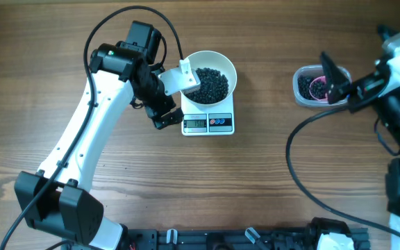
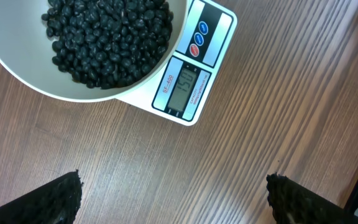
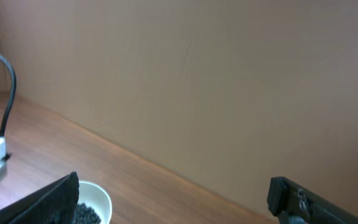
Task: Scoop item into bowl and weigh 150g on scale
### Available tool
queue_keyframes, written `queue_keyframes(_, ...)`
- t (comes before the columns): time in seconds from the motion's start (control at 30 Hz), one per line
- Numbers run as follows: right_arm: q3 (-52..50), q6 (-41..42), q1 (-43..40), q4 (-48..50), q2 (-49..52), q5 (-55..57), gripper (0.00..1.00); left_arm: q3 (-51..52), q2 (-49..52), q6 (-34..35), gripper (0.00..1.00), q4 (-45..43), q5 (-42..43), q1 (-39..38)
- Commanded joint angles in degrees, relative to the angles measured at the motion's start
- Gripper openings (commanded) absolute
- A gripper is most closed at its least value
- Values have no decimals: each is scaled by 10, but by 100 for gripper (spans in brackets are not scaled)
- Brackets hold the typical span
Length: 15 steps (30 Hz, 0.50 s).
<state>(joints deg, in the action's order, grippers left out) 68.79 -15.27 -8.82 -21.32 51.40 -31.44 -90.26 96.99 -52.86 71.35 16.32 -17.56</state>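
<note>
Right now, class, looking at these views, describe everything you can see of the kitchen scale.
The scale is a small white rectangular slab, plastic by its look, lying flat on the wooden table. Its front strip carries a grey display, seemingly reading 150, beside red and blue buttons. The white bowl of black beans sits on it, hiding most of its top.

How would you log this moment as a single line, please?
white bowl of black beans on scale | left gripper jaws open, empty, beside scale | right gripper jaws open, empty, high above table
</note>
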Motion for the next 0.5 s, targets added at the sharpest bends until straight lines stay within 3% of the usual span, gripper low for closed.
queue_keyframes(0.0,-97,4,0,90,-48,-39,100,3,7,-7,100,0,1,1)
queue_keyframes(0.23,-307,5,0,295,-198,-47,100,3,7,-7,100,0,1,1)
queue_keyframes(0.47,-470,3,28,431,-344,-15,100,3,7,-7,100,0,1,1)
